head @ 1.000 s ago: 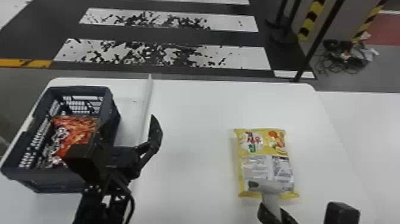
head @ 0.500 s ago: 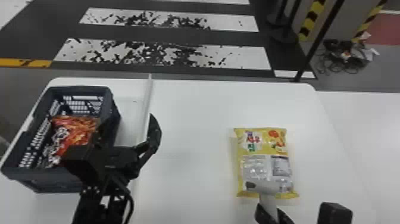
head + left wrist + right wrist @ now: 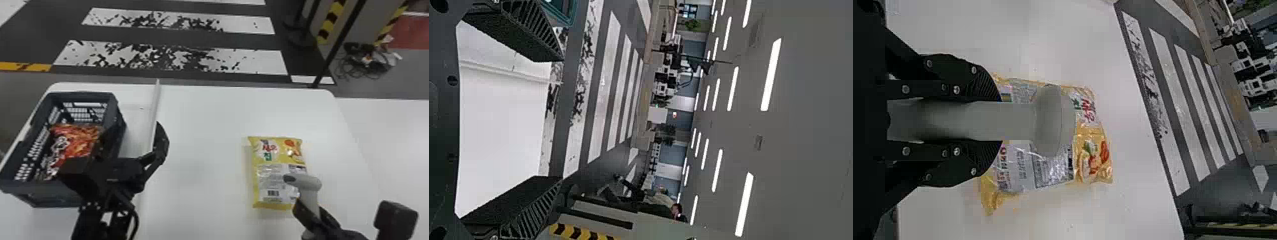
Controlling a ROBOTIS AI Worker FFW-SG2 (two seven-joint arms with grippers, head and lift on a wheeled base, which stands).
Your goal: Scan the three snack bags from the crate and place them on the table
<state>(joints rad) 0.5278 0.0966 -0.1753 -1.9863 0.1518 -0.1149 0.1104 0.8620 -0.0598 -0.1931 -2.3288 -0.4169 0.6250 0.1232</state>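
the left gripper (image 3: 138, 137) and its arm hide the crate's (image 3: 57, 198) near right corner and part of the red snack bag (image 3: 76, 135) inside; more bags under it, i can't make out. over on the right, the scanner (image 3: 306, 182) and the fingers round it cover the near right part of the yellow snack bag (image 3: 277, 151), and the right arm is cut off by the bottom edge.

that yellow bag lies flat on the table (image 3: 204, 143), well apart from the crate, its long axis running nearly straight away from the robot, the big printed name at the far end, the barcode (image 3: 273, 192) at the near one. the scanner's dark nose points to the robot's left.

the right gripper (image 3: 310, 209) has its jaws closed round the scanner's handle; the left one's stand wide apart. since a moment ago the scanner has shifted right and farther out, and the barcode has come into sight.
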